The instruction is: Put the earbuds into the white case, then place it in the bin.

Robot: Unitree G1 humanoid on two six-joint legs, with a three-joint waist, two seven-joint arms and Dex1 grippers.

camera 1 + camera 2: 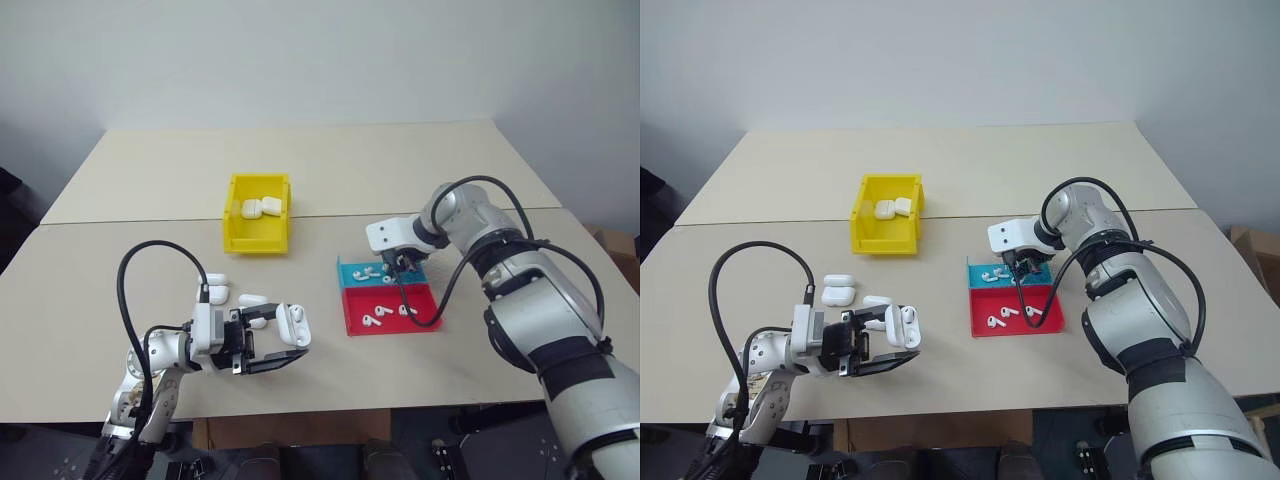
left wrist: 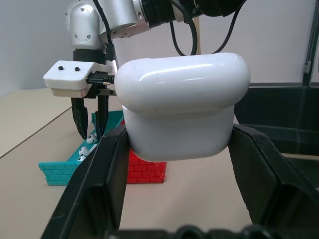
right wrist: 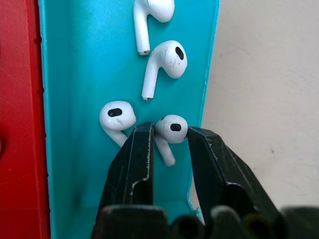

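My left gripper is shut on a white case, held above the table's front part, the jaws clamping its lower half. In the blue tray lie several earbuds. My right gripper points down into that tray with its fingers pressed on either side of one earbud, which still rests on the tray floor beside another earbud. The yellow bin stands behind the middle of the table with two white cases inside.
A red tray adjoins the blue one on the near side and holds a few earbuds. Loose white cases lie on the table just behind my left gripper. A seam runs across the tabletop beneath the bin.
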